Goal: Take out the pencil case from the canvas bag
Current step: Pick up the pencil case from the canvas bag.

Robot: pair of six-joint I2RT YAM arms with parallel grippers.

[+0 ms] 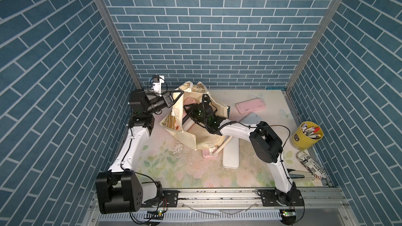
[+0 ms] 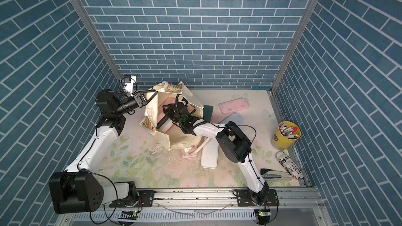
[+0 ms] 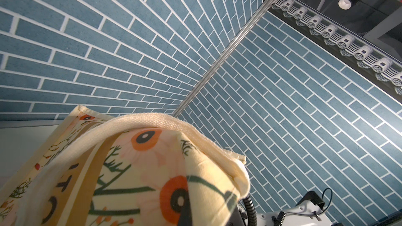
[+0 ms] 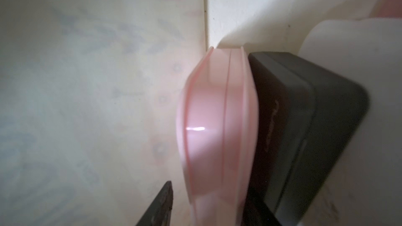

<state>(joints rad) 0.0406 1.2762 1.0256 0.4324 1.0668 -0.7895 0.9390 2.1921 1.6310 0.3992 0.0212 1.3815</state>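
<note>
- Nearest, on the flowered bench [image 1: 195,175], a white case [image 1: 230,156] lies flat outside the bag, just beside a trailing strap.
- Behind it, the canvas bag [image 1: 204,138] slumps mid-bench with its mouth turned upward.
- The left claw [image 1: 177,97] is pinched together on the bag's rim and holds that edge raised. This likely keeps the mouth open so the other arm can reach in. In the left wrist view, the flowered cloth drapes close over the camera.
- The right claw [image 1: 189,110] is down inside the bag.
- In the right wrist view, the pink pencil case [image 4: 213,116] stands on edge inside the bag, pressed against a black case [image 4: 304,116].
- One finger [image 4: 159,205] of that claw sits just beside the pink case's free side. The claw is partly open.
- The grip looks aimed across the case's thin width, since its flat sides are crowded.
- Farther back, another pink case [image 1: 250,106] lies on the bench, apart from the bag.
</note>
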